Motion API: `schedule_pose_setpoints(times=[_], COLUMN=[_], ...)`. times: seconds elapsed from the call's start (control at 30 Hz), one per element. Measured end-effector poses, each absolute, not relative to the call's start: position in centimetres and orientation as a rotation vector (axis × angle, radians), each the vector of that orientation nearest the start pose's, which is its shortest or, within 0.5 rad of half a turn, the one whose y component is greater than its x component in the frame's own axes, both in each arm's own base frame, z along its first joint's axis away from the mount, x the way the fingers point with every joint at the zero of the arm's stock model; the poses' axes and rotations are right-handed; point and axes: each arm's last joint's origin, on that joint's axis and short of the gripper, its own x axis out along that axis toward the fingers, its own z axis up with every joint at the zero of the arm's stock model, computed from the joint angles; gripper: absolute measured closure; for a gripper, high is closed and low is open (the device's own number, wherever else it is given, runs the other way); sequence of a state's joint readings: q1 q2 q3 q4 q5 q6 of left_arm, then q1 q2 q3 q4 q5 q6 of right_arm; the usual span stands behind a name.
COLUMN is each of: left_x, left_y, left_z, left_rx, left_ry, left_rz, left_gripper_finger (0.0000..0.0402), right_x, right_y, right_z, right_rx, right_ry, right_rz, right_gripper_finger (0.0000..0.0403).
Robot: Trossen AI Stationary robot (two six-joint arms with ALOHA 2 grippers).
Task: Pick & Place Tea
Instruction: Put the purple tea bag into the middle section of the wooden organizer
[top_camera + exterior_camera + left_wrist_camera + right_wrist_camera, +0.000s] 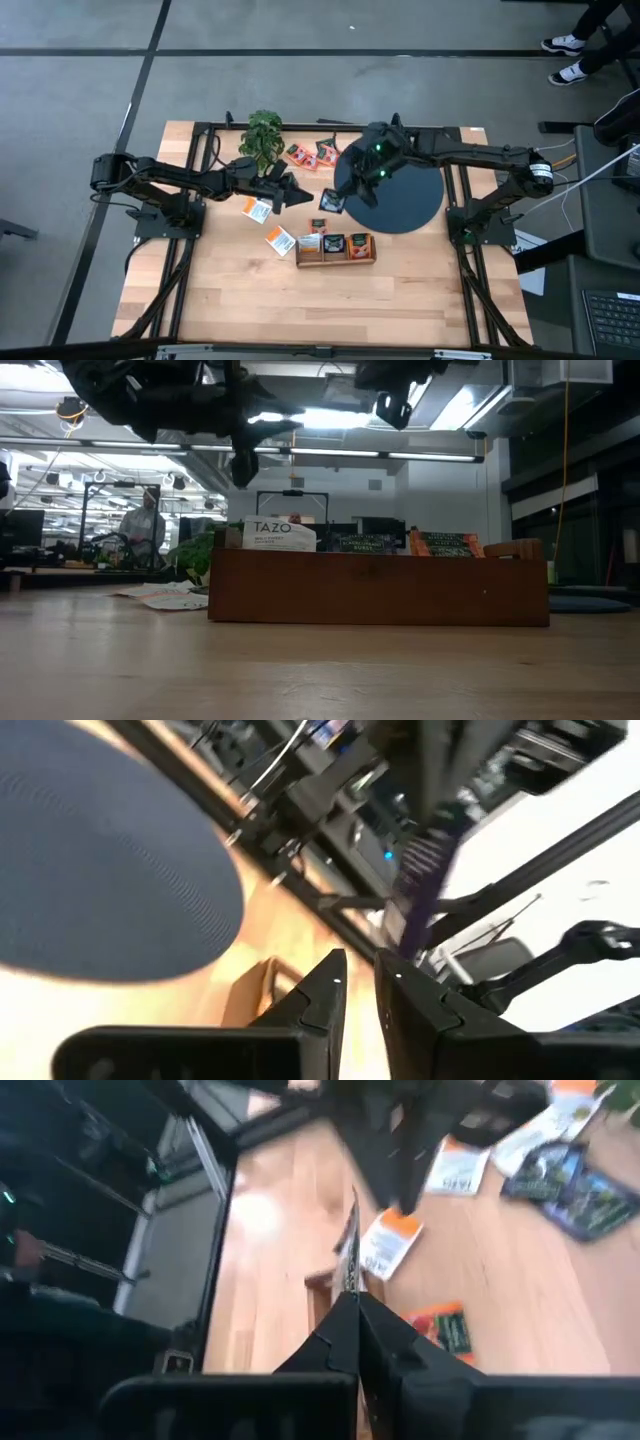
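Two grippers share the job: the right gripper [352, 1318] pinches one dark tea packet [331, 201] edge-on, lifted beside the black disc [405, 205], likely bound for the wooden box [335, 259]; the left gripper [360, 982], fingers slightly parted, hovers empty near loose packets [258, 209].

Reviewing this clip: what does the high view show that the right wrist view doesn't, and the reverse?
Only the high view: the black disc, the green plant, both arms whole, and the wooden tray with three packets standing in it. Only the right wrist view: the right gripper shut on a tea packet seen edge-on. Both: loose tea packets on the wooden table, including a white-and-orange packet.
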State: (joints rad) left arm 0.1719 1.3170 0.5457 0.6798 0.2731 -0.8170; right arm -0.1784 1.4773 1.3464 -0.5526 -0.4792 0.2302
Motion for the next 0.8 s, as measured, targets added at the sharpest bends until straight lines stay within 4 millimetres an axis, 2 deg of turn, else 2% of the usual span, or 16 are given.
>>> schedule_pose_setpoints(times=[0.1,0.3,0.63,0.8], left_x=[26.3,26.3,26.5,26.4], left_y=[3.8,3.0,-0.4,-1.9], left_z=[21.8,21.2,21.2,21.2], left_rx=[-0.853,-0.924,-0.923,-0.886], left_ry=[0.175,0.254,0.319,0.334], left_rz=[-0.038,-0.064,-0.189,-0.233], left_gripper_finger=[0.0348,0.0356,0.0359,0.0359], right_x=[31.7,31.9,32.2,33.0], right_y=[-2.8,-1.0,3.8,5.7], right_z=[33.4,33.2,31.9,30.1], right_rx=[0.425,0.407,0.395,0.382], right_ry=[0.704,0.725,0.816,0.891], right_rz=[0.205,0.161,0.102,0.111], right_gripper_finger=[0.0401,0.0401,0.0402,0.0402])
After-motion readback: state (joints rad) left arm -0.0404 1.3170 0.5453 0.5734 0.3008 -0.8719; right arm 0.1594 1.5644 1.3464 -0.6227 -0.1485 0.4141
